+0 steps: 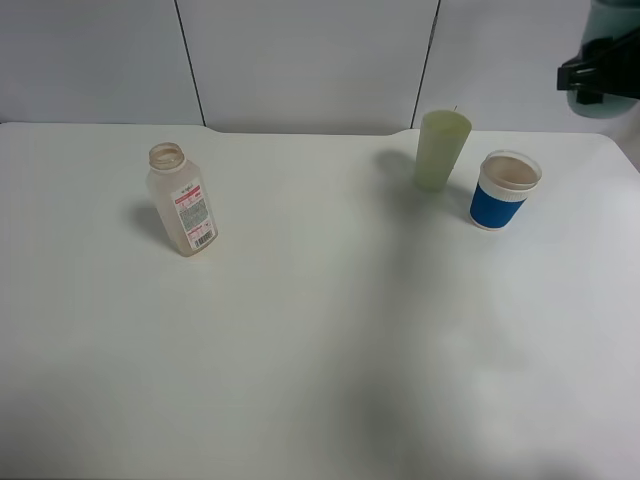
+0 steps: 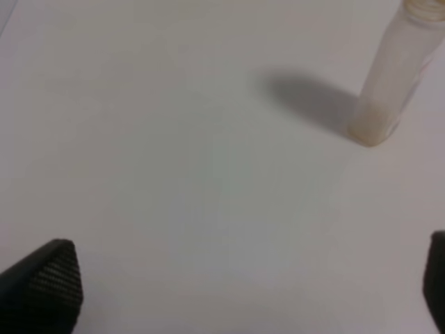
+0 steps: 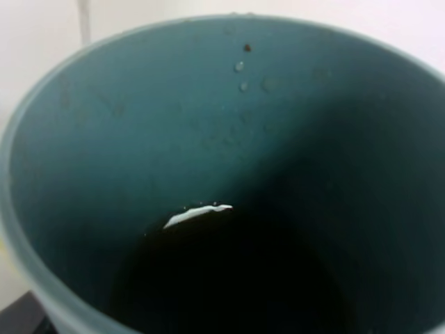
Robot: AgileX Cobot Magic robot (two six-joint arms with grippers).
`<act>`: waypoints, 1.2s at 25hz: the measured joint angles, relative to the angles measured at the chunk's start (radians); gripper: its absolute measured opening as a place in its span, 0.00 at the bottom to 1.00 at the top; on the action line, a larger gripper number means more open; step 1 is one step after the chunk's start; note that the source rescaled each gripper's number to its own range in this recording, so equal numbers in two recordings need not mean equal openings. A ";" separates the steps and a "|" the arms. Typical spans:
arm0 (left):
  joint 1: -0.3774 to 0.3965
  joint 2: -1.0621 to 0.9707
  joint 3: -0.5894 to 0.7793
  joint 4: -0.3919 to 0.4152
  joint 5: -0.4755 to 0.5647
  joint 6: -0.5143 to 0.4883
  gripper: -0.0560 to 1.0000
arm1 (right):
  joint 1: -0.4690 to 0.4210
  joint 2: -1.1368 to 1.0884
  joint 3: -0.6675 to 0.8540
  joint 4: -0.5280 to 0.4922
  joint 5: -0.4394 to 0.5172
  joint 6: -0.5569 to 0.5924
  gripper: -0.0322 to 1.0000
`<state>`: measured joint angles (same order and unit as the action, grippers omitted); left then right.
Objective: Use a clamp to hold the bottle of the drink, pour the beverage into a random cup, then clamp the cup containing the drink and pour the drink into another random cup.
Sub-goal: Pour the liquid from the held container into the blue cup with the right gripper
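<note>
At the far right corner of the white table [image 1: 300, 350], your right gripper [image 1: 600, 72] is closed on the plain matte teal-green tumbler [image 3: 104, 174]. It appears raised, clear of the short clear-whitish cup with the bright blue band [image 1: 497, 205].

Risk: tipped from that height, a thin stream may miss or splash out of that small mouth.

Risk: on the way down you could clip the taller pale yellow-green cup [image 1: 441, 150] standing near it.

Tumbler condition: dark brown liquid [image 3: 229, 278] lies shallow at the bottom, with droplets on the inner wall. The wrist view hides the pinch itself.

Your left gripper [image 2: 236, 292] is spread wide and empty, near the upright translucent square-sided bottle [image 1: 183, 210], which stands well apart from the cups.
</note>
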<state>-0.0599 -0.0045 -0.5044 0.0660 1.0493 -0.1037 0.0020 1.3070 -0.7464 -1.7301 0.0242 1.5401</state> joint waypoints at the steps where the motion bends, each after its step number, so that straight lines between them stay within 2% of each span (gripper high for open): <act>1: 0.000 0.000 0.000 0.000 0.000 0.000 1.00 | -0.015 -0.003 0.020 0.000 0.007 -0.002 0.03; 5: 0.000 0.000 0.000 0.000 0.000 0.000 1.00 | -0.043 -0.006 0.056 0.000 0.051 -0.004 0.03; 13: 0.000 0.000 0.000 0.000 0.000 0.000 1.00 | -0.040 -0.008 0.063 0.001 0.232 -0.018 0.03; 21: 0.000 0.000 0.000 0.000 0.000 0.000 1.00 | 0.055 0.030 0.073 0.002 0.372 -0.069 0.03; 30: 0.000 0.000 0.000 0.000 0.000 0.000 1.00 | 0.130 0.118 0.086 0.004 0.494 -0.073 0.03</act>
<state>-0.0599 -0.0045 -0.5044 0.0660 1.0493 -0.1037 0.1325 1.4248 -0.6605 -1.7264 0.5180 1.4670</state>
